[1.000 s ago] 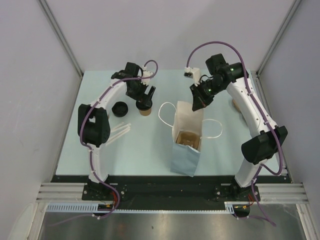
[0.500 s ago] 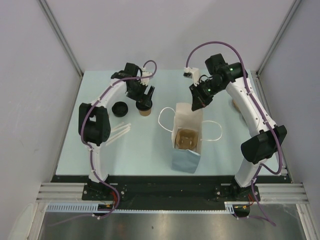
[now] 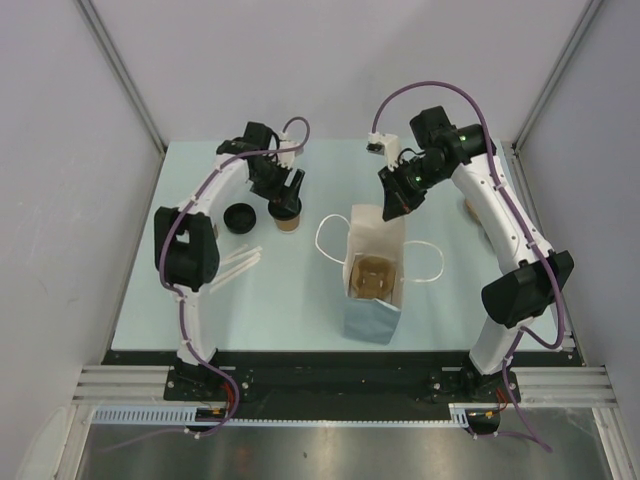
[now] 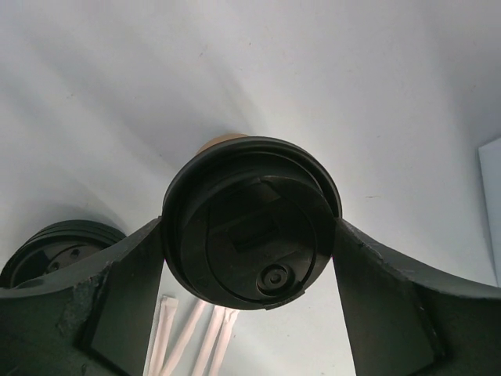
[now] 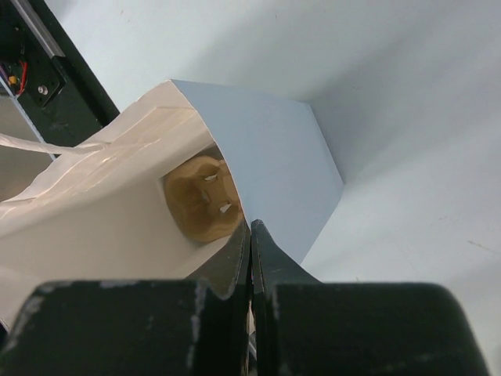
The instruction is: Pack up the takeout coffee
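The takeout coffee (image 3: 288, 218), a kraft-brown cup with a black lid, stands on the table left of the bag. My left gripper (image 3: 284, 197) straddles its lid from above. In the left wrist view the lid (image 4: 250, 223) fills the gap and touches both fingers (image 4: 129, 278). My right gripper (image 3: 395, 205) is shut on the far rim of the white paper bag (image 3: 378, 235) and holds it open. In the right wrist view its fingertips (image 5: 250, 229) pinch the bag wall (image 5: 270, 145). A brown cup carrier (image 5: 202, 196) sits inside the bag.
A loose black lid (image 3: 239, 217) lies left of the coffee, also in the left wrist view (image 4: 55, 243). Wrapped white straws (image 3: 240, 265) lie nearer the left arm. Bag handles (image 3: 430, 262) loop out on both sides. A tan object (image 3: 468, 209) sits behind the right arm.
The bag has stood up straighter and its mouth has opened a little. The left gripper has closed slightly over the coffee. The right gripper still holds the rim.
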